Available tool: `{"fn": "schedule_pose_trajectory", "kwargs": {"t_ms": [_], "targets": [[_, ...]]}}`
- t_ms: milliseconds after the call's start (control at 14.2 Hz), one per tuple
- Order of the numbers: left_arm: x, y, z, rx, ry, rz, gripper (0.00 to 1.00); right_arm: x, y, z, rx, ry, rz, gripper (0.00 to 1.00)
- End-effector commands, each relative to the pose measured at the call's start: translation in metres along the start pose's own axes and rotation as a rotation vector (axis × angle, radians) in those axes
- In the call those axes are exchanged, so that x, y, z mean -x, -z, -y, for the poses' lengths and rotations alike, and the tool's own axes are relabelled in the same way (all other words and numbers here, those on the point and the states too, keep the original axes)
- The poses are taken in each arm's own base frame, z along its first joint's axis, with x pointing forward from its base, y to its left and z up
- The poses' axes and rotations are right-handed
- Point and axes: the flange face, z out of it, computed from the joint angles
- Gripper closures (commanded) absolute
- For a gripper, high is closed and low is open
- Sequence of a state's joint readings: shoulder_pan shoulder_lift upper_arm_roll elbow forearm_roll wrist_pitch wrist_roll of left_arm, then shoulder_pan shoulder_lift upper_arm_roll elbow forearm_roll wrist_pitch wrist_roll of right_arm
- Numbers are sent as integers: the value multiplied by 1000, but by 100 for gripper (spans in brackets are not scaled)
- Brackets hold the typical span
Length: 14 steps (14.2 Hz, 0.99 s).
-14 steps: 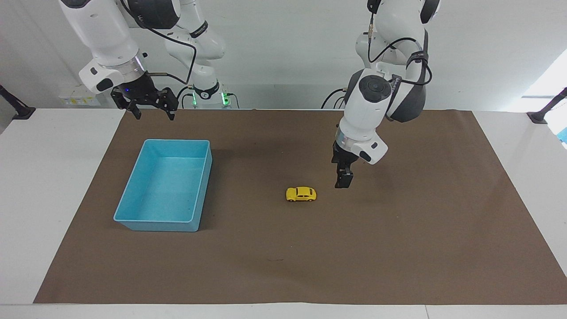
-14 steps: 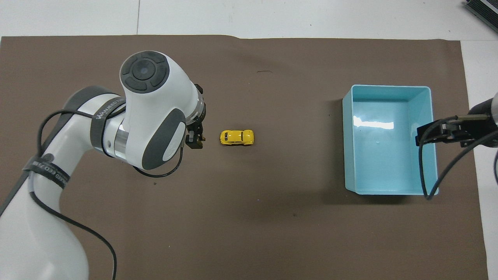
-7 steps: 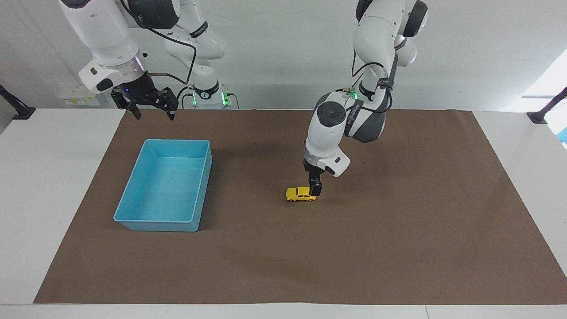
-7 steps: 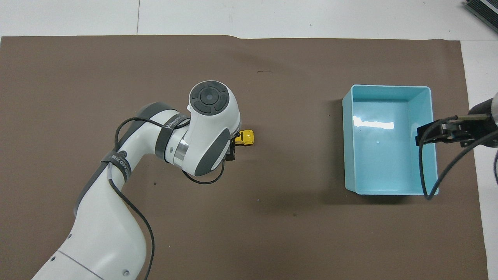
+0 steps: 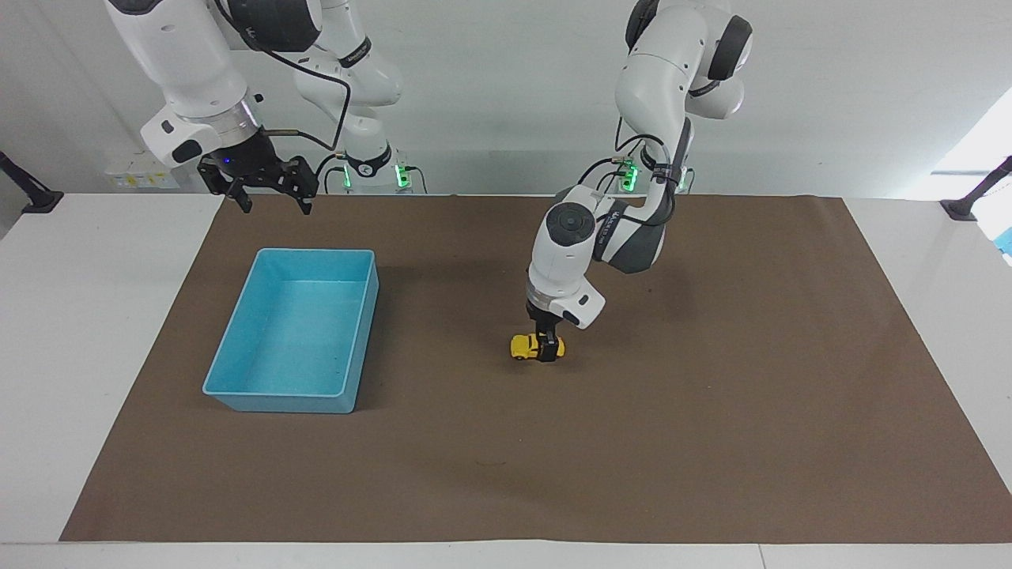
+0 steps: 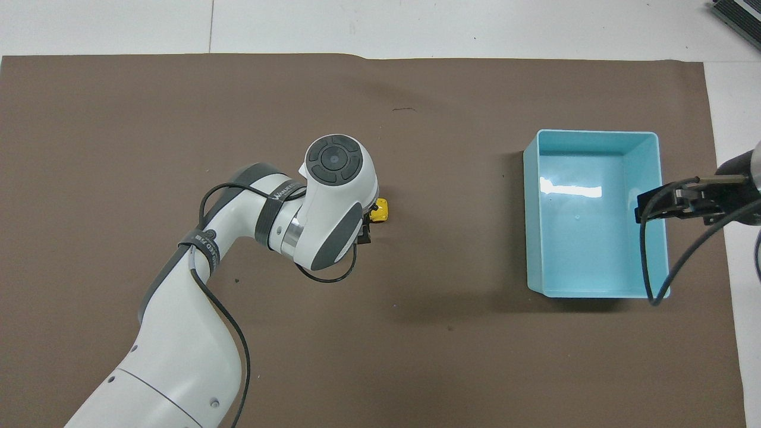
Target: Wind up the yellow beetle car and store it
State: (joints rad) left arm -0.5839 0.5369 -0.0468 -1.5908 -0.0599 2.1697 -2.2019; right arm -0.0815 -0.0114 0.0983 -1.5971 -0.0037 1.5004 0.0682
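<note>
Reaching arm: the left arm comes down from its base at the robots' end of the table, and its wrist points straight down over the middle of the brown mat (image 5: 711,411).
Left gripper (image 5: 545,349): down at mat level on the yellow beetle car (image 5: 523,345), its dark fingers straddling the end of the car that faces the left arm's end of the table.
Left gripper's grasp: the fingers sit on both sides of the car body, but whether they have clenched on it or only bracket it I cannot tell.
Yellow beetle car, place: on the mat near its middle, wheels down, lengthwise along the table; well apart from the blue tray (image 5: 237,348), toward the left arm's end of the table from it.
Yellow beetle car, overhead view: only its tray-facing end (image 6: 381,209) peeks out from under the left arm's wrist housing; the rest is covered.
Blue tray: a rectangular light-blue bin on the mat toward the right arm's end, with nothing in it.
Right arm: waits, raised.
Right gripper (image 5: 269,197): hangs high in the air over the tray's outer side, about midway along it, fingers spread apart and holding nothing; in the overhead view it (image 6: 645,205) overlaps the tray's outer wall.
</note>
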Motion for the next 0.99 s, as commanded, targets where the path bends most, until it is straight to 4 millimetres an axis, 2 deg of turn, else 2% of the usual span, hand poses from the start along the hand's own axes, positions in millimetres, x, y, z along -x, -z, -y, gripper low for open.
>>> {"fn": "schedule_pose_trajectory", "kwargs": {"t_ms": [0, 141, 282, 493, 633, 704, 915], "targets": [[1, -7, 2, 16, 11, -10, 0, 0, 0, -2, -24, 22, -12, 0], [0, -7, 2, 19, 9, -13, 0, 0, 0, -2, -24, 22, -12, 0], [-1, -12, 5, 25, -8, -27, 25, 0, 0, -2, -24, 22, -12, 0], [-3, -14, 5, 23, -20, -35, 73, 0, 0, -2, -24, 22, -12, 0], [-4, -16, 5, 19, -40, -38, 96, 0, 0, -2, -24, 22, -12, 0], [-6, -20, 7, 15, -63, -39, 100, 0, 0, -2, -24, 22, -12, 0], [-15, -26, 8, 22, -61, -37, 100, 0, 0, -2, -24, 22, -12, 0]]}}
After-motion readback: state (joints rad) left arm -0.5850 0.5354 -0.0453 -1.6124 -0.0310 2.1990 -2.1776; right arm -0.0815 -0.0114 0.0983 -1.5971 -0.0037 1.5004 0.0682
